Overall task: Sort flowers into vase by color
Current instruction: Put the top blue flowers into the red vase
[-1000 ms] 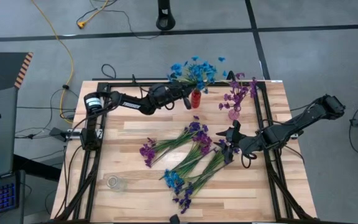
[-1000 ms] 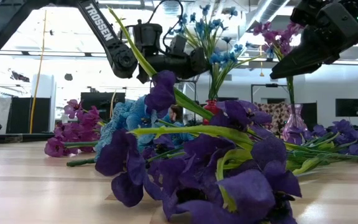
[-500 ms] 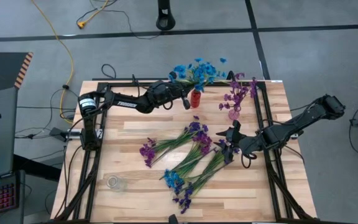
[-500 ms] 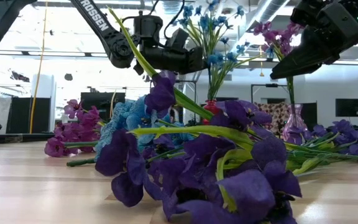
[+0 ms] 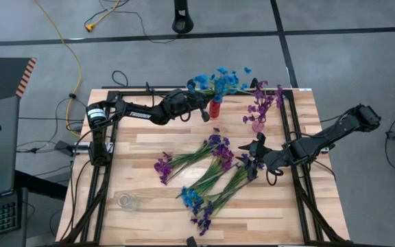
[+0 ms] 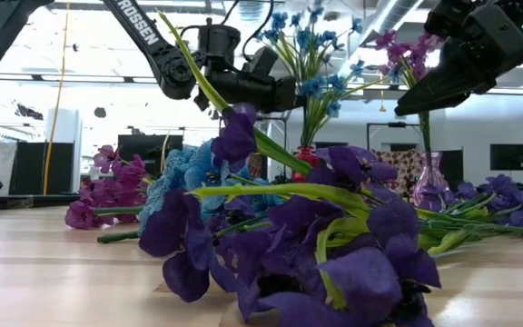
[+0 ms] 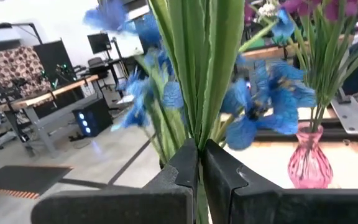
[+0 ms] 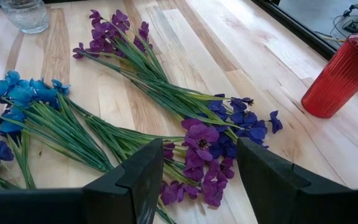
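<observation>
Nearby, loose flowers (image 5: 208,175) lie between clear jar (image 5: 127,201) and red vase (image 5: 215,108).

Only readable txt: "TROSSEN", white caps, on dark left arm link (image 6: 143,29), low view. No other labels, nos. or signs legible on table, vases or floor.

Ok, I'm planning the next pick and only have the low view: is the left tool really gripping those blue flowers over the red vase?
Observer: Yes. The left wrist view shows the left tool shut on the stems of the blue flowers.
Operator: And the right tool?
Observer: The right tool is open and holds nothing, above the loose flowers lying on the table.
Operator: Any container unused?
Observer: A clear glass jar stands empty on the left arm's side, apart from the flowers.
</observation>
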